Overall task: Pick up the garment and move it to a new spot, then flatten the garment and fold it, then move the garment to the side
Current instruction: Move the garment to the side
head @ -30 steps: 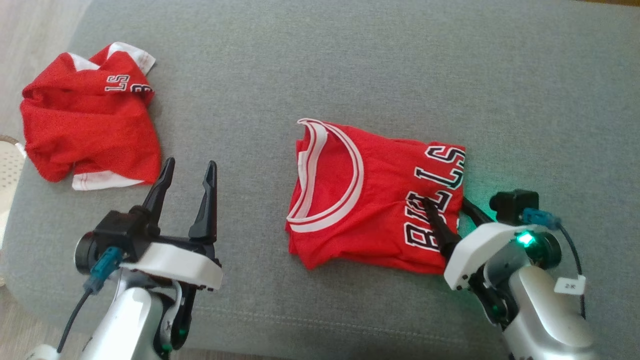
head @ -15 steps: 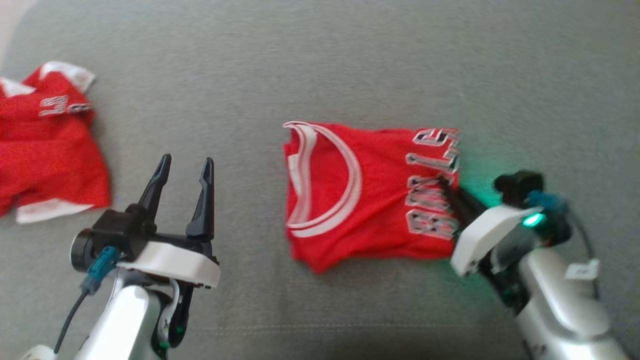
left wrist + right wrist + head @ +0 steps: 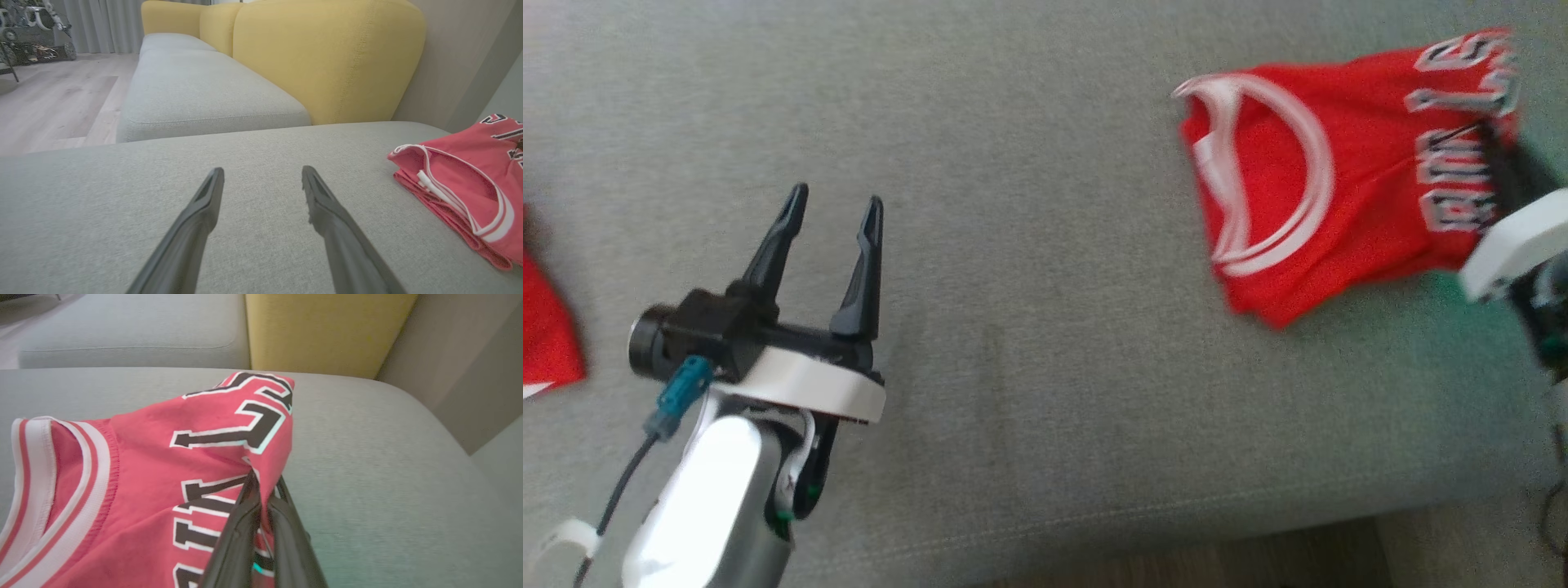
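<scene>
- Red jersey [image 3: 1372, 196], folded with its white-trimmed neckline turned to the left of the head view, is lying at the upper right of that view on a grey sofa seat [image 3: 1029, 327]. Black-and-white lettering is running along its right-hand edge.
- Right gripper [image 3: 265, 479] is pinching that lettered edge, its two dark fingers pressing together on a raised fold of fabric while the rest of the jersey is resting on the seat.
- Left gripper [image 3: 836, 196] is hovering over bare seat at the lower left, well apart from the jersey, its jaws standing spread.
- Second red garment [image 3: 547, 343] is peeking in at the far left edge of the head view.
- Yellow backrest [image 3: 327, 53] is rising behind the seat, with a neighbouring grey cushion [image 3: 204, 94] and pale wooden floor [image 3: 49, 102] showing beyond.
- Green light [image 3: 1437, 318] is glowing on the seat beside the right wrist.
</scene>
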Available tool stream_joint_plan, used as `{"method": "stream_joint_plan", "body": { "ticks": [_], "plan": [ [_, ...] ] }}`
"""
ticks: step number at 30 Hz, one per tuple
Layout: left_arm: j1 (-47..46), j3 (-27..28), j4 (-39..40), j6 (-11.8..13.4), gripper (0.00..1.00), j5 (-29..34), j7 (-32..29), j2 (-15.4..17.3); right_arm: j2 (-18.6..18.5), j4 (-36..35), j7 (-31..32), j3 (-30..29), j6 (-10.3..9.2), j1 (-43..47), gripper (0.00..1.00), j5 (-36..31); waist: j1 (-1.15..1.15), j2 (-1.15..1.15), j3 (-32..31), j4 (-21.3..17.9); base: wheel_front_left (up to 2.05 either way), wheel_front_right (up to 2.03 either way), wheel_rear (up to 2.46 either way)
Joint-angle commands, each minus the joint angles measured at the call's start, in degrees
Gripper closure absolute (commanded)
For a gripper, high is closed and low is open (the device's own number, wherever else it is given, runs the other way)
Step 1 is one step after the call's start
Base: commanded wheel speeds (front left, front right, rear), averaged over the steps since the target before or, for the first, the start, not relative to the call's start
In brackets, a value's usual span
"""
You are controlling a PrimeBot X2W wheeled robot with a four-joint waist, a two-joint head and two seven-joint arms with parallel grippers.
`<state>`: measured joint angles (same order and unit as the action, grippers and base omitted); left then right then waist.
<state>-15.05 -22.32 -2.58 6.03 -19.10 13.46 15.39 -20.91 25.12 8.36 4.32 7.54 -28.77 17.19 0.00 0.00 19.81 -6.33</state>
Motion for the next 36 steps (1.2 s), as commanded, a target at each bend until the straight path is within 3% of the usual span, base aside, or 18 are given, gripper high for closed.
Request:
{"method": "stream_joint_plan", "body": {
  "ticks": [1, 13, 30, 31, 32, 33, 36],
  "plan": [
    [-2.75, 1.75, 2.1, -0.12, 0.0, 0.53, -0.03, 1.59, -2.06, -1.81, 0.25, -0.63, -0.05, -1.7, 1.0, -0.31, 0.0, 0.0, 1.93, -1.76, 0.0, 0.0, 0.0],
    [-8.41, -0.21, 3.61, -1.73, 0.0, 2.26, -1.58, 2.59, -5.13, 1.32, 0.39, -9.13, -0.05, -9.51, 1.0, -1.31, 0.0, 0.0, 8.64, -5.59, 0.0, 0.0, 0.0],
    [-13.27, -1.62, 4.24, -2.99, 0.0, 3.39, -3.07, 3.99, -1.07, 14.27, -7.29, -13.39, -0.05, -19.14, 1.0, -7.14, 0.0, 0.0, 14.36, -5.63, 0.0, 0.0, 0.0],
    [-13.32, -1.67, 4.21, -2.97, 0.0, 3.4, -3.07, 4.03, -0.8, 14.99, -7.8, -13.5, -0.05, -19.59, 0.91, -7.4, 0.0, 0.0, 14.43, -5.54, 0.0, 0.0, 0.0],
    [-13.39, -1.73, 4.16, -3.0, 0.0, 3.38, -3.04, 4.05, -0.47, 15.65, -8.26, -13.48, -0.05, -19.95, 0.54, -7.57, 0.0, 0.0, 14.46, -5.44, 0.0, 0.0, 0.0],
    [-13.42, -1.71, 3.93, -2.99, 0.0, 3.25, -2.93, 4.12, 0.22, 16.48, -9.44, -13.34, -0.05, -20.43, 0.0, -7.99, 0.0, 0.0, 14.35, -5.35, 0.0, 0.0, 0.0],
    [-13.19, -1.66, 3.36, -2.92, 0.0, 2.92, -2.6, 4.1, 1.0, 17.24, -11.2, -13.37, -0.05, -20.38, 0.0, -8.5, 0.0, 0.0, 13.59, -5.2, 0.0, 0.0, 0.0]
  ]
}}
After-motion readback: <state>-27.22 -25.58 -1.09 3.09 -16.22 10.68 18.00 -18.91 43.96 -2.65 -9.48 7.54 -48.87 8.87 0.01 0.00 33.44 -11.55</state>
